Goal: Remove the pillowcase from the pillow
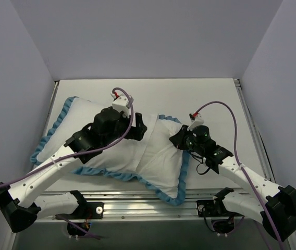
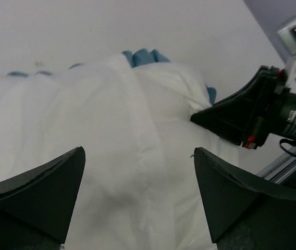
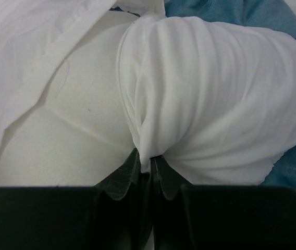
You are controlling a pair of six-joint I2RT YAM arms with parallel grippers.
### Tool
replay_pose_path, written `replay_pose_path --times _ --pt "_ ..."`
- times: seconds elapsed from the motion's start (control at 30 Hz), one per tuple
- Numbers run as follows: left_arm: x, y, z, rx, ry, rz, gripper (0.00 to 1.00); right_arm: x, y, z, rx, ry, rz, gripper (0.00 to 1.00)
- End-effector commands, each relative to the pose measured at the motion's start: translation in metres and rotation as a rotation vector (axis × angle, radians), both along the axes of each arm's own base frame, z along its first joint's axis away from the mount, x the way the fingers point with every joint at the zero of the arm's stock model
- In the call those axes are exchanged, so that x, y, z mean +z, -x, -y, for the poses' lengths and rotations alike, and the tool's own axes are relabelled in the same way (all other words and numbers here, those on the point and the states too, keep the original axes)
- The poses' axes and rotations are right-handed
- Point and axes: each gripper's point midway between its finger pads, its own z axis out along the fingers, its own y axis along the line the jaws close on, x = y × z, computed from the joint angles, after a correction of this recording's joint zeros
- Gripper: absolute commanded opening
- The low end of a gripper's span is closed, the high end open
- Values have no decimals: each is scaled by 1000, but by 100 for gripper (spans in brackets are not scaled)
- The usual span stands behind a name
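— What does everything sit on?
— A white desk [image 1: 153, 96], flat and matte.
— And around it?
— Plain pale lavender panels on three sides: a left wall [image 1: 12, 78], a back wall [image 1: 148, 36] and a right wall [image 1: 288, 73], each meeting the desk's edge.
— Any metal?
— A slotted aluminium rail [image 1: 153, 200] runs along the near edge. A thinner metal strip [image 1: 249, 117] lines the right edge, against the right wall.
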Motion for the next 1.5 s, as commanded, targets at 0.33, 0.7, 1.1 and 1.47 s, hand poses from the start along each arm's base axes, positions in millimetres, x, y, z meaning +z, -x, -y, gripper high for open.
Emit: replay_pose_path --times 0.33,0.7,1.1,1.47 --pt "-9 -40 112 -277 -341 89 95 38 -3 -17 93 -24 103 0" --pt "-85 -53 126 -432 -453 -104 83 35 -4 -15 92 -6 104 0" --pt "-140 -30 118 -523 -444 -258 14 34 -14 -6 36 40 110 1" --pt "-98 -17 116 -545 -340 -154 2 48 -33 8 -67 111 120 25"
